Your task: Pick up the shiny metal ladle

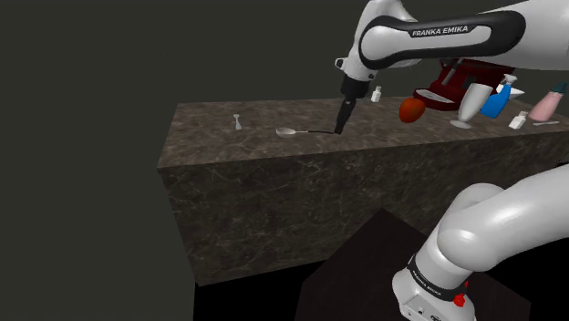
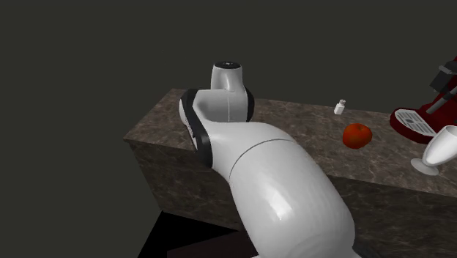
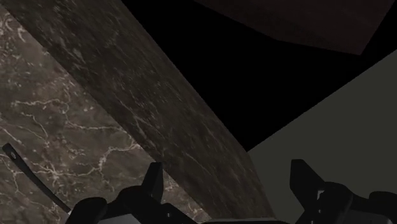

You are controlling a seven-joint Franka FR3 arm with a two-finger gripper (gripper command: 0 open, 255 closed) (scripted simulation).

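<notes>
Shoulder view shows a long counter of dark brown stone veined with pale lines [image 1: 274,157], its top flat and its front face dropping into shadow, with plain dark grey-green walls [image 1: 91,137] all round. On the top lies the silvery ladle with a thin dark handle [image 1: 290,132], its bowl toward that view's left. The handle runs right to the tip of the all-black two-finger gripper [image 1: 340,126], which stands over its end. In the wrist view the fingers [image 3: 153,181] are spread apart with nothing between them. A thin dark strip, seemingly the handle [image 3: 28,177], lies on the stone beside one finger, and past the counter's edge are a black area [image 3: 254,83] and grey floor [image 3: 343,121]. A round red fruit [image 1: 411,110], a white goblet [image 1: 469,103] and a dark red machine [image 1: 445,84] stand farther along, toward the shoulder view's right.
</notes>
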